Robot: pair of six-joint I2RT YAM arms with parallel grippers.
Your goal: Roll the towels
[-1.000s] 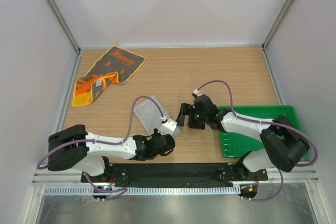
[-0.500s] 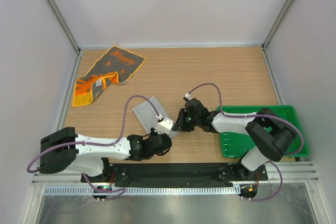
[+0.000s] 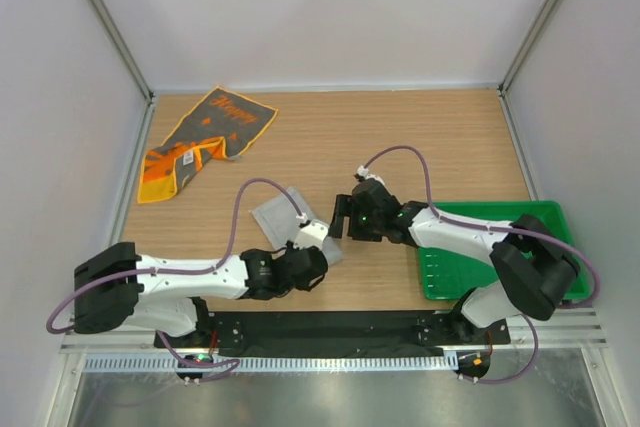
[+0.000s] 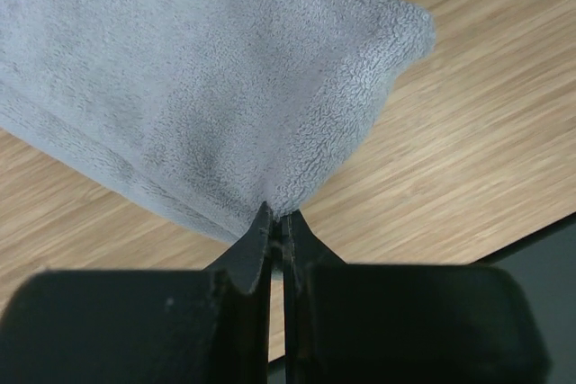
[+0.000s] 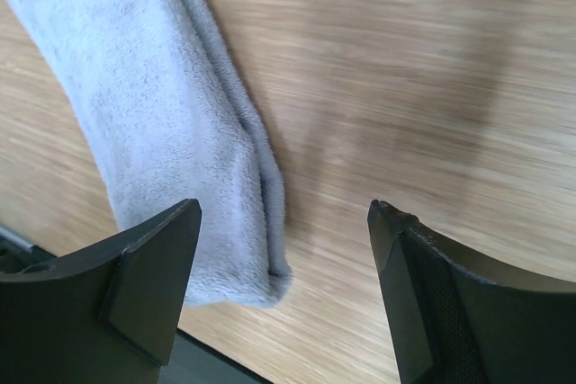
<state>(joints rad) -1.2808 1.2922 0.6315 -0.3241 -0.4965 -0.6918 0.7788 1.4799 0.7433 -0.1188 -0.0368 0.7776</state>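
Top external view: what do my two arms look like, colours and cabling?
Both the left arm and right arm have white link shells, black joints and black boxy shoulders. A purple cable loops from each wrist back toward its base. Gripper fingers are black, flat and tapered.

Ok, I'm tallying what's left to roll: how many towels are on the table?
2. The light grey towel lies front middle, pinched by the left hand; the dark grey and orange towel lies in the far left corner.

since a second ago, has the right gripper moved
Yes, slightly. In the top view the right gripper has shifted left, away from the green tray and closer to the right edge of the light grey towel.
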